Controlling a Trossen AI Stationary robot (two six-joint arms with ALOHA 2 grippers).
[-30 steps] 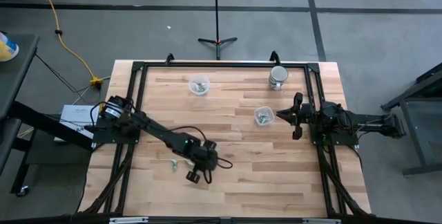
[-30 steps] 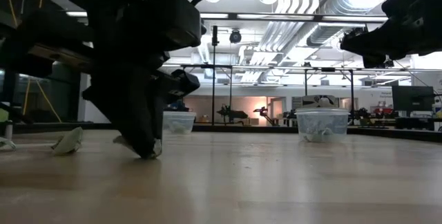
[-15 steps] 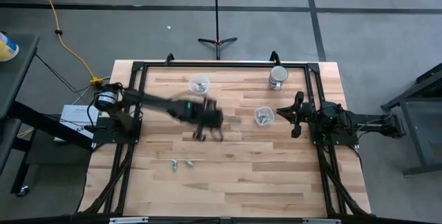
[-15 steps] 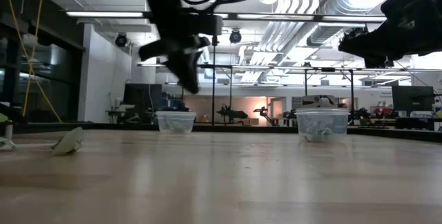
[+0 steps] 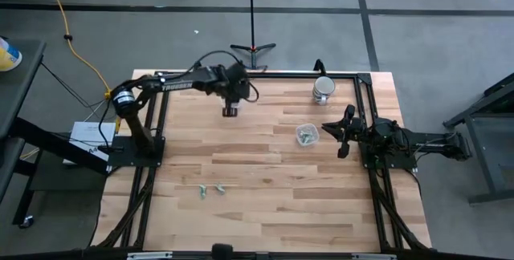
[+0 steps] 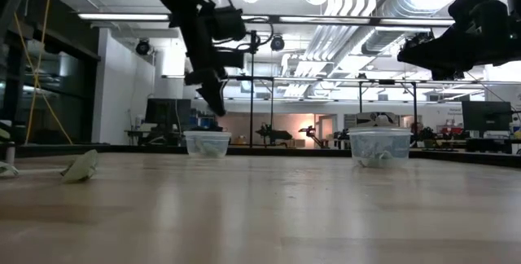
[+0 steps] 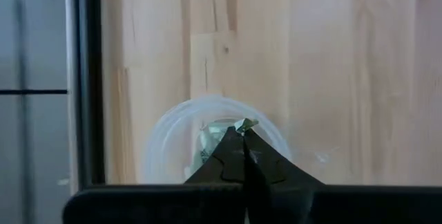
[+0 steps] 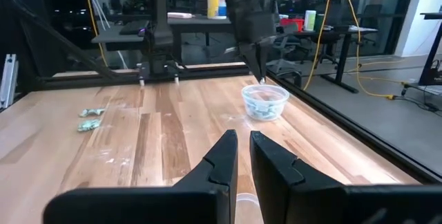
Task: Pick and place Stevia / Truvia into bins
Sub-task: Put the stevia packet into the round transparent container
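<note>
Left wrist view showed the left gripper (image 7: 242, 135) clamped on a Stevia packet (image 7: 244, 124) directly above a clear cup (image 7: 215, 141); releasing there, centred, looked best. The right gripper (image 5: 344, 133) waited, fingers slightly apart.

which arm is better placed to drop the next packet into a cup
Left. The left gripper is shut on a packet directly above the far cup. The right gripper waits beside the other cup, holding nothing.
</note>
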